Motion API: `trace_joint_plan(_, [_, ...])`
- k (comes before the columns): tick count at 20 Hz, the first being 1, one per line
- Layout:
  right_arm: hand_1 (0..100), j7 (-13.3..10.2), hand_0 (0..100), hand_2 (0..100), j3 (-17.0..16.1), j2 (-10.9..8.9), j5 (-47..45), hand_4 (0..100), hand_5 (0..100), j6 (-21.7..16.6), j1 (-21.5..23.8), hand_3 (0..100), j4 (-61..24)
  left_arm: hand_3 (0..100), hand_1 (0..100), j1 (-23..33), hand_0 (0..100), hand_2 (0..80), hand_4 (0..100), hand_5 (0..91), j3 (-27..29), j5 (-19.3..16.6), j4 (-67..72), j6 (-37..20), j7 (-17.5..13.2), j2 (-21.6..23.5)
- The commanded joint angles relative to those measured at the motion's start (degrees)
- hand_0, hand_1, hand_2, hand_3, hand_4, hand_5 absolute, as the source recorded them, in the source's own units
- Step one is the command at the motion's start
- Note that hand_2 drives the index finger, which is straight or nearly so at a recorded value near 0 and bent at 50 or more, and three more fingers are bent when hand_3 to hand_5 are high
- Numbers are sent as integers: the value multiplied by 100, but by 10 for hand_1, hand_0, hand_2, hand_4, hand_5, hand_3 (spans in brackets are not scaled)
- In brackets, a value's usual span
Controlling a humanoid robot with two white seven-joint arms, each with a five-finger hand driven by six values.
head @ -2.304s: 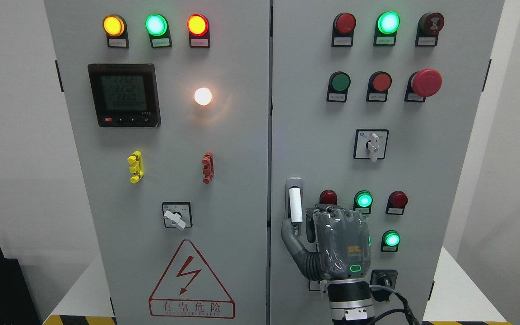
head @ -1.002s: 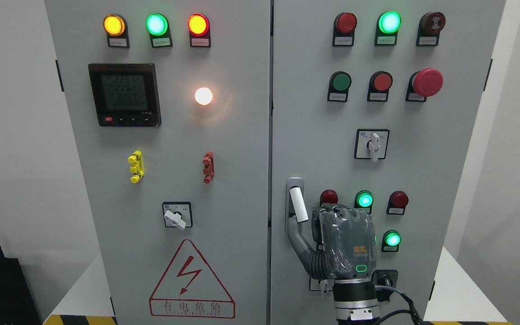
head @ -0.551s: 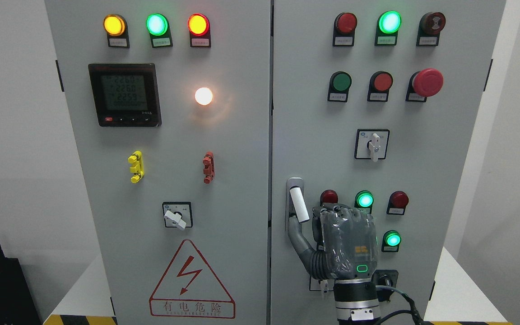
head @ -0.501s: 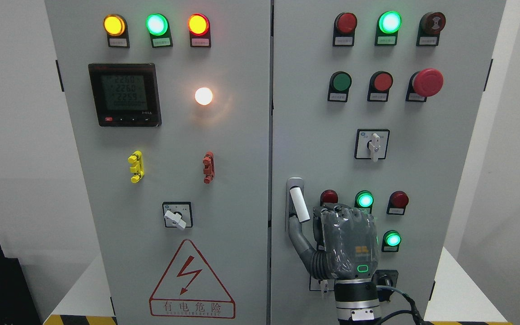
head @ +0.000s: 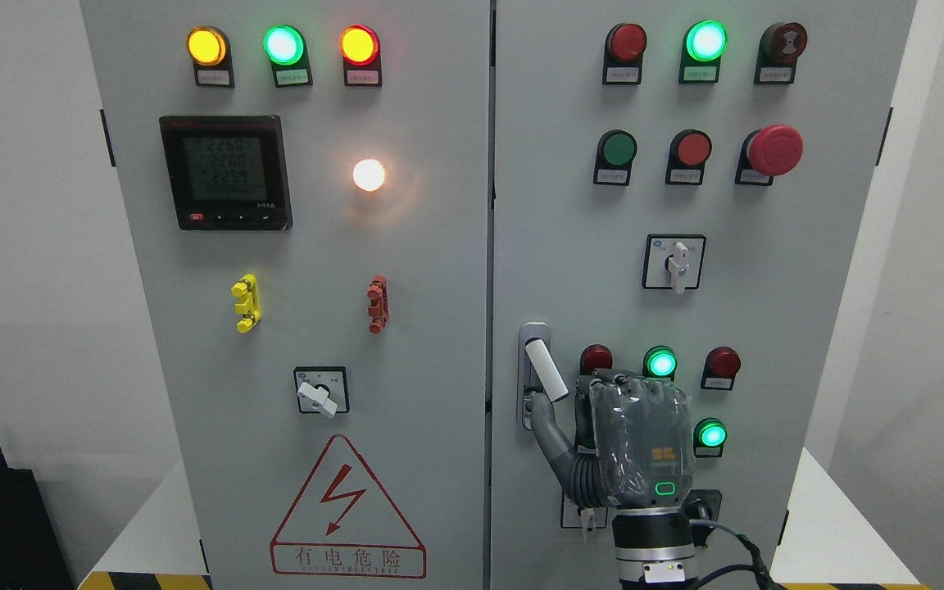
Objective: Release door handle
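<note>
Close, right hand [head: 603, 426] (thumb up), beside door handle [head: 544, 370]

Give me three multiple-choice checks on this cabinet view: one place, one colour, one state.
1. Where is the right hand?
A. On the left door
B. Low on the right door, beside the door handle
C. Over the meter

2. What colour is the mushroom button?
A. Red
B. Yellow
C. Green

3. The door handle's white lever is:
A. Upright
B. Tilted, lower end rightward
C. Missing

Answers: B, the hand sits just right of the handle; A, its cap is plainly red; B, the lever leans off its vertical backplate.
</note>
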Motion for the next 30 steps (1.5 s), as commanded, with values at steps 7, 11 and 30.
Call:
trace_joint_plan(7, [514, 41, 514, 1000, -43, -9, -4, 1000, 983, 62, 5, 1000, -23, 0, 389, -176, 120, 0, 0, 0, -62, 0, -53, 1, -2, 0])
trace_joint_plan(11, [508, 32, 516, 1000, -52, -9, -4, 1000, 983, 62, 5, 1000, -59, 0, 389, -176, 120, 0, 0, 0, -62, 0, -44, 1, -2, 0])
trace_joint_plan(30, [497, 32, 535, 1000, -122, -18, -13, 1000, 984, 53, 5, 1000, -103, 0, 389, -176, 120, 0, 0, 0, -62, 0, -44, 1, -2, 0])
